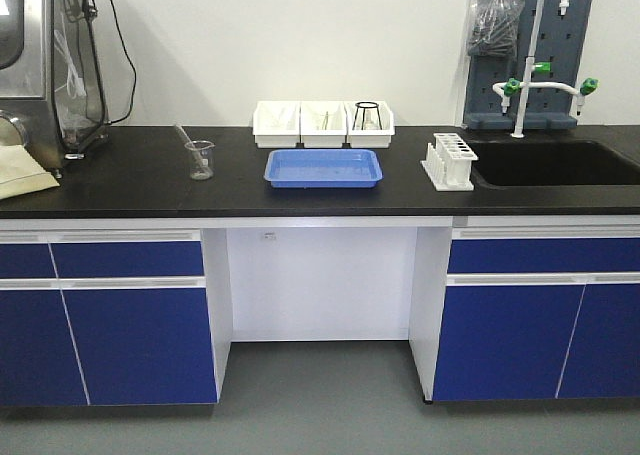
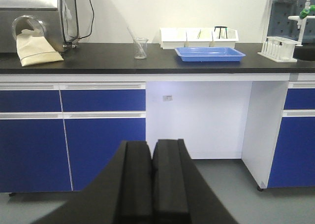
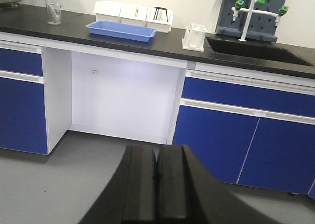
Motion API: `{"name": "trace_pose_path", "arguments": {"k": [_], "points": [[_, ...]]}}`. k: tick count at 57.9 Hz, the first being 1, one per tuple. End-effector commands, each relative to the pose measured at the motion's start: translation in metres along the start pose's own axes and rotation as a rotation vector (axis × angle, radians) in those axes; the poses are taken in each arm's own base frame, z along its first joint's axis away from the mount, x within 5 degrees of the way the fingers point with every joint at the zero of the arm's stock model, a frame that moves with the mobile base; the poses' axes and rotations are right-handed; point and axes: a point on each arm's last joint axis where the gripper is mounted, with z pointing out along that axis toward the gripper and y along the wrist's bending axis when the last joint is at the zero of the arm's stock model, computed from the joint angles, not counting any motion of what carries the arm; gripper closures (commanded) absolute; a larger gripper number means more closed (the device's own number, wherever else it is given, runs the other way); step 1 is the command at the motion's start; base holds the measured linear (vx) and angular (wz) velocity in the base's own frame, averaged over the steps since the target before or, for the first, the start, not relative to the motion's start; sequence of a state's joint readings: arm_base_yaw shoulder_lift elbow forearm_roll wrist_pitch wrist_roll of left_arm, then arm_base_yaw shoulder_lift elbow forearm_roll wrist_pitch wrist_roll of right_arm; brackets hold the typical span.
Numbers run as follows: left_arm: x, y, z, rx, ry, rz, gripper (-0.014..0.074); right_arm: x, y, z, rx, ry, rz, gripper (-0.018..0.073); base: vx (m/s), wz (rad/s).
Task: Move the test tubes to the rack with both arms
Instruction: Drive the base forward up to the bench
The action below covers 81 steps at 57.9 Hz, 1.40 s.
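Lighting bright and diffuse; no hard shadows. Upper centre, the wall (image 1: 300,35) is near overexposed. Faint sheen on the desk (image 1: 120,180). Front view soft, grainy. At bottom edge, left pincer (image 2: 152,184) and right pincer (image 3: 156,184) blurred, underexposed.

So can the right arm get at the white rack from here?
Probably not yet. Nothing blocks the rack beside the sink, but the right arm is held above counter height, back from the cabinets, its jaws shut, well short of the counter.

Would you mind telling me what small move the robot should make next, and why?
Probably drive forward: the left gripper and right gripper are shut, above counter height, and well short of the counter where the rack stands beside the sink.
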<state>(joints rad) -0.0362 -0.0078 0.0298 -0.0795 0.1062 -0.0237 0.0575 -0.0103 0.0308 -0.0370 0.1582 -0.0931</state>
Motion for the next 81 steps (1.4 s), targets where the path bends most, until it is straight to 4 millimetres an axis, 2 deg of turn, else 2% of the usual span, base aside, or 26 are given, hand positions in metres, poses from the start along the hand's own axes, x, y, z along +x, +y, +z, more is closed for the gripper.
{"name": "trace_pose_path", "arguments": {"k": [1, 81], "points": [[0.0006, 0.0009, 0.0003, -0.002, -0.072, -0.009, 0.0617, -0.0044, -0.0005, 0.0001, 0.011, -0.078, -0.011, 0.0566, 0.00, 0.00], [0.0006, 0.0009, 0.0003, -0.002, -0.072, -0.009, 0.0617, -0.0046, -0.0005, 0.0001, 0.011, -0.080, -0.011, 0.0566, 0.03, -0.01]]}}
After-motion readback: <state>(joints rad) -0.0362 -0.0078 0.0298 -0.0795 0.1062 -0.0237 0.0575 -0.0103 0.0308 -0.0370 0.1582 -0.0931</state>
